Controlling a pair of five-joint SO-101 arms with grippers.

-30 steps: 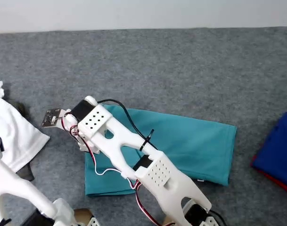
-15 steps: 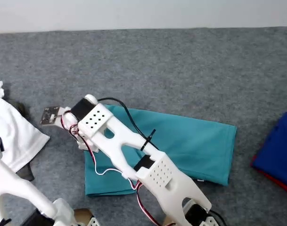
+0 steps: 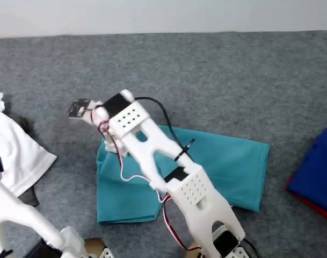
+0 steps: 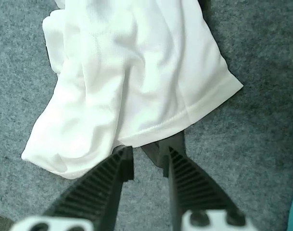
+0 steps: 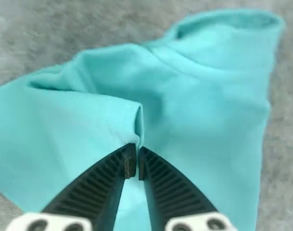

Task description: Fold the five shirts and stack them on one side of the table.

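Note:
A teal shirt [image 3: 227,166] lies folded on the grey table, left of centre to right. My right gripper [image 5: 135,162] is shut on a pinched ridge of the teal shirt [image 5: 194,101]. In the high view this gripper [image 3: 106,141] holds the shirt's left edge raised off the table. A crumpled white shirt [image 3: 13,145] lies at the far left on top of a dark shirt [image 3: 26,196]. My left gripper [image 4: 147,159] hovers open just above the hem of the white shirt [image 4: 122,82], where the dark shirt [image 4: 160,147] pokes out. Nothing is between its fingers.
A blue shirt [image 3: 316,169] lies on a red one at the right edge. The grey felt table [image 3: 206,80] stretches bare behind the shirts up to a white wall. The left arm's white body [image 3: 18,215] crosses the front left corner.
My right arm has swung toward the back and right, lifting the teal shirt's left edge with it. The left arm has stayed put.

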